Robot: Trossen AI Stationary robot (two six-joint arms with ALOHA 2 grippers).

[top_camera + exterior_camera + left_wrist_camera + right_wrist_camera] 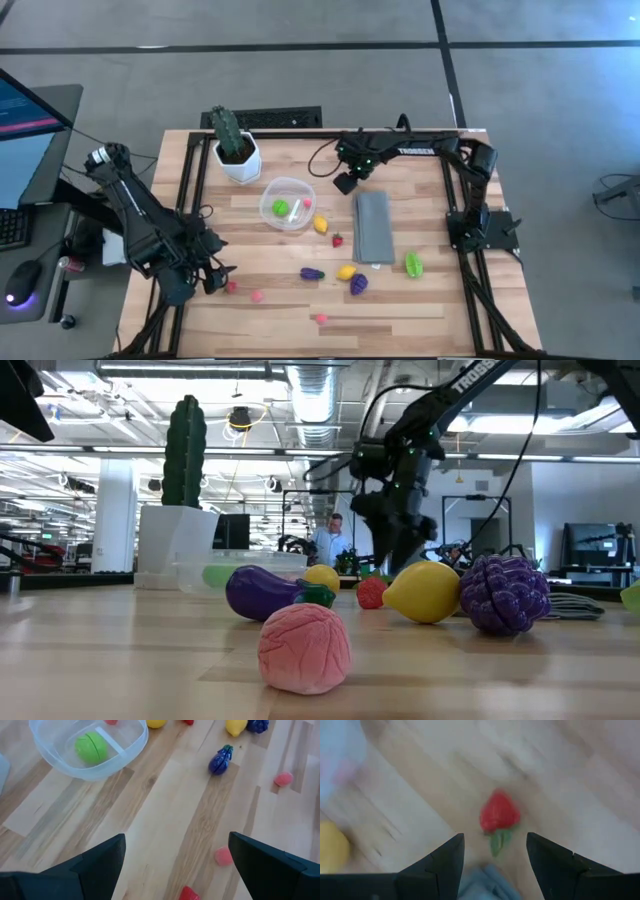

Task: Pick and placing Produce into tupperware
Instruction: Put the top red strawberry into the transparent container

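The clear round tupperware (pixel 287 204) stands on the table beside the white cactus pot, with a green piece (pixel 91 747) and a small red one inside. Toy produce lies scattered: a lemon (pixel 320 224), a strawberry (pixel 338 240), an eggplant (pixel 312 273), purple grapes (pixel 358 284), a green piece (pixel 413 264) and small pink pieces (pixel 257 296). My right gripper (pixel 495 850) hangs open above the table on the far side of the strawberry (pixel 499 812), touching nothing. My left gripper (pixel 175 862) stands open and empty near the table's left front.
A grey cloth (pixel 373 227) lies flat right of the strawberry. The cactus in its white pot (pixel 236 150) stands at the far edge, left of the tupperware. A monitor, keyboard and mouse sit beyond the table's left edge. Bare wood shows at the near right.
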